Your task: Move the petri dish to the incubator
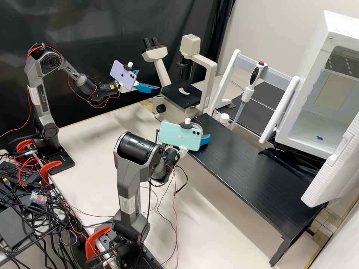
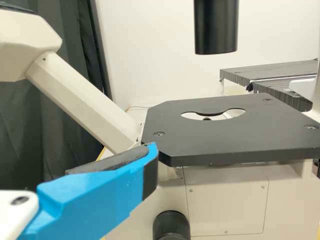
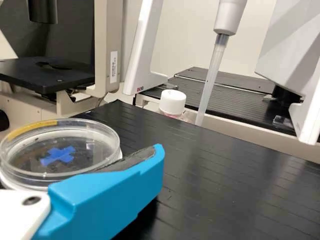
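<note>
A clear round petri dish [image 3: 87, 162] was beside the blue-and-white right end effector [image 1: 205, 140], its grip impossible to tell, the blue-and-white left end effector [image 1: 149, 80] hung spread near a cream microscope [image 1: 191, 44]

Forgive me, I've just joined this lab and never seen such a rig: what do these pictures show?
Two robot arms are mounted at a bench. One picture looks down from a fixed camera; the others come from each arm's wrist. On the bench stand a microscope and a black platform; a pipette hangs behind, beside an open white box, likely the incubator. The left gripper's jaws are open near the microscope. A clear dish is at the right gripper; whether gripped, I can't tell.
</note>
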Available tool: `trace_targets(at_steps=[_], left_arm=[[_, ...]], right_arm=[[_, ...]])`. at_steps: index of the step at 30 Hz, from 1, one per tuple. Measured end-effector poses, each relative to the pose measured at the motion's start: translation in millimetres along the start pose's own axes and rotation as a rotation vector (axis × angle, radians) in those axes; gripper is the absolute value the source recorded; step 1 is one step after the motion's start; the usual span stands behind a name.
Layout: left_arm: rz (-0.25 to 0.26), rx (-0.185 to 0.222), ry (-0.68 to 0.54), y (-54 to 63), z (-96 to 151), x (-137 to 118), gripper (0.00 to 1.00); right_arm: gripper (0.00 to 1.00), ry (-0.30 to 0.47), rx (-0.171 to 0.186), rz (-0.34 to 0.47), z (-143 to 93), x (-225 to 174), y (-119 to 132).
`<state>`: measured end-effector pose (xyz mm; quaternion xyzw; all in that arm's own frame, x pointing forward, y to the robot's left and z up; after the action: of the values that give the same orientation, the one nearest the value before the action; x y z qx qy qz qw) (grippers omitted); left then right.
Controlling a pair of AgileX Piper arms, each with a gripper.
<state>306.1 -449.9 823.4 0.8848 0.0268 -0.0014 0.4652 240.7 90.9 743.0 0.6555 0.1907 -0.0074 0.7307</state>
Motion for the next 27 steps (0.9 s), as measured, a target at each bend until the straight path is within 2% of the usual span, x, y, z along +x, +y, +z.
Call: trace_targets(at_steps=[5,6,11,14,17,20,27], left_arm=[[0.0,0.0,0.0,0.0,0.0,0.0,1.0],[0.0,0.0,0.0,0.0,0.0,0.0,1.0],[0.0,0.0,0.0,0.0,0.0,0.0,1.0],[0.0,0.0,0.0,0.0,0.0,0.0,1.0],[0.0,0.0,0.0,0.0,0.0,0.0,1.0],[0.0,0.0,0.0,0.0,0.0,0.0,1.0],[0.0,0.0,0.0,0.0,0.0,0.0,1.0]], right_arm=[[1.0,0.002,0.006,-0.001,0.9,0.0,0.7],[0.0,0.002,0.017,-0.001,0.9,0.0,0.7],[0.0,0.019,0.009,-0.019,0.2,0.2,-0.6],[0.0,0.021,0.033,-0.032,2.6,0.8,-1.3],[0.0,0.023,0.042,-0.032,2.0,2.7,-0.3],[0.0,0.03,0.031,-0.047,1.4,3.0,-1.2],[0.0,0.027,0.031,-0.052,1.9,3.0,-1.5]])
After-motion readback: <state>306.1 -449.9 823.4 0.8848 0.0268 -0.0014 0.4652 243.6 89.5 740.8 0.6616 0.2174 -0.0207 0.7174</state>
